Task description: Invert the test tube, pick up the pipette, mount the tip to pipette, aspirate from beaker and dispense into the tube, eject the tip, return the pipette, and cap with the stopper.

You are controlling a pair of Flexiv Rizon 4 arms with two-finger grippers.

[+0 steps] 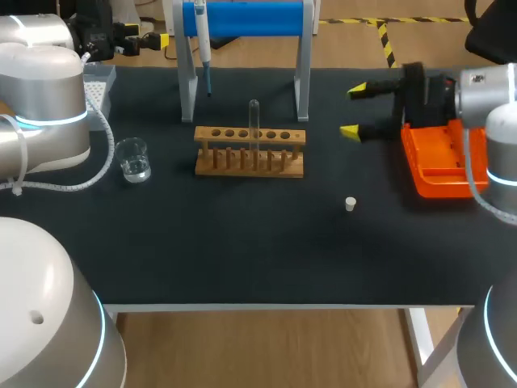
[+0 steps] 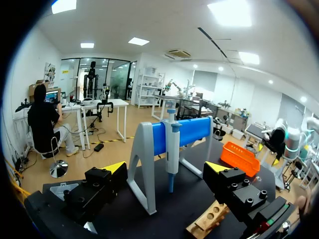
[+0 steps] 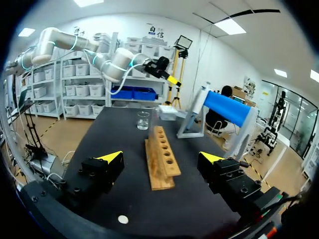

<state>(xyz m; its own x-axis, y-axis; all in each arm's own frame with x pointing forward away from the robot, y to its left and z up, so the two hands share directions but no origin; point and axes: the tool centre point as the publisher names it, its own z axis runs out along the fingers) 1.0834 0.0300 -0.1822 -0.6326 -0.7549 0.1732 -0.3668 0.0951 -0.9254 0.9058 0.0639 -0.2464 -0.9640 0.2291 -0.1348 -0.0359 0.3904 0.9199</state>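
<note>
Clear tube stands upright in the rack, mid-table. Pipette hangs on the stand behind. Beaker left, stopper right. Left gripper and right gripper both wide, holding nothing.

One test tube, one pipette, one beaker, one stopper, one rack.

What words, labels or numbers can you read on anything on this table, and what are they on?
None can be read. The pipette, wooden test tube rack, beaker, white stopper and orange bin show no legible print; any marks on the beaker or pipette are too small to tell.
</note>
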